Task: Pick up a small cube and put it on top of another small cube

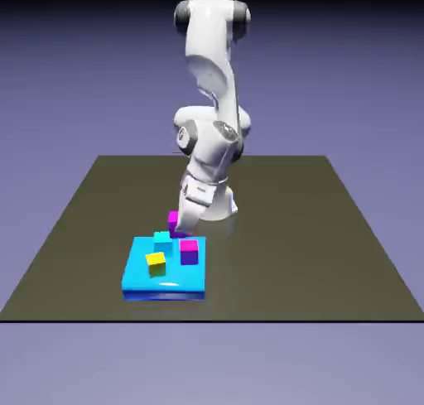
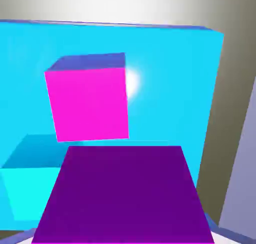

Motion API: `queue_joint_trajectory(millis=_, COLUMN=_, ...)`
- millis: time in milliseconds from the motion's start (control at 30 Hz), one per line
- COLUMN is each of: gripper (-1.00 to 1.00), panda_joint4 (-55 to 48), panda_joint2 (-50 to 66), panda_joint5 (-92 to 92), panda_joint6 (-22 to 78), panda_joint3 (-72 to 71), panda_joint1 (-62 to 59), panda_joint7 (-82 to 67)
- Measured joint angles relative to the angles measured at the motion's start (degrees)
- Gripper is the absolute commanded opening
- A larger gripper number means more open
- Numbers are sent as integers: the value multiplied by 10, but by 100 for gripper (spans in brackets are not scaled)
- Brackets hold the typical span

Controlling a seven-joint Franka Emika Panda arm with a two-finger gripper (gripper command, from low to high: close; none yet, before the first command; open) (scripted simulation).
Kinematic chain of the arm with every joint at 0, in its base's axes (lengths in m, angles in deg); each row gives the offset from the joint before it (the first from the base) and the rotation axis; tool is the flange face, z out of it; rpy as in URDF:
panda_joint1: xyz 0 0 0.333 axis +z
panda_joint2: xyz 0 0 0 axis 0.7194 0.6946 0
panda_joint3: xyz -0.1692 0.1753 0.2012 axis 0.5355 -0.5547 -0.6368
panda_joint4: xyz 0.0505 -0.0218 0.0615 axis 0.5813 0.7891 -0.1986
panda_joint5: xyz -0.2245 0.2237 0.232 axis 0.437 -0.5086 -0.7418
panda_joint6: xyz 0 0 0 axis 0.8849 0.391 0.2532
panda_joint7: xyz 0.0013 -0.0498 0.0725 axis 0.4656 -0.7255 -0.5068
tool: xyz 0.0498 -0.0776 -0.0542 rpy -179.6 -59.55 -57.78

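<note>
Being pinched between the jaws, a small magenta cube (image 2: 120, 193) is being held just above the cyan slab (image 1: 137, 281), beside the teal cube (image 1: 161, 242) meant to receive it.

A flat cyan slab (image 1: 137, 283) lay on the dark table (image 1: 331, 246), toward the exterior view's left and near the front edge. On the slab sat a yellow cube (image 1: 156, 262), over by the slab's left side in that view. A magenta cube (image 1: 190, 251) stood on the slab too, to the yellow one's right and a little apart from it. In the hand view that magenta cube (image 2: 90, 104) rested upright on the bright cyan slab (image 2: 170, 78), a white glint of light just beside it. Behind everything hung a plain blue-violet backdrop (image 1: 348, 64).
</note>
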Motion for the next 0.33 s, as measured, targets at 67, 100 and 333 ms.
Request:
queue_joint_trajectory(millis=67, gripper=-100, panda_joint4=5, panda_joint2=-7, panda_joint5=-4, panda_joint6=4, panda_joint3=-3, panda_joint1=5, panda_joint7=1)
queue_joint_trajectory(millis=100, gripper=-100, panda_joint4=4, panda_joint2=14, panda_joint5=20, panda_joint6=-14, panda_joint3=0, panda_joint1=-3, panda_joint7=19)
queue_joint_trajectory(millis=333, gripper=100, panda_joint4=3, panda_joint2=107, panda_joint5=130, panda_joint6=-94, panda_joint3=12, panda_joint1=-40, panda_joint7=101)
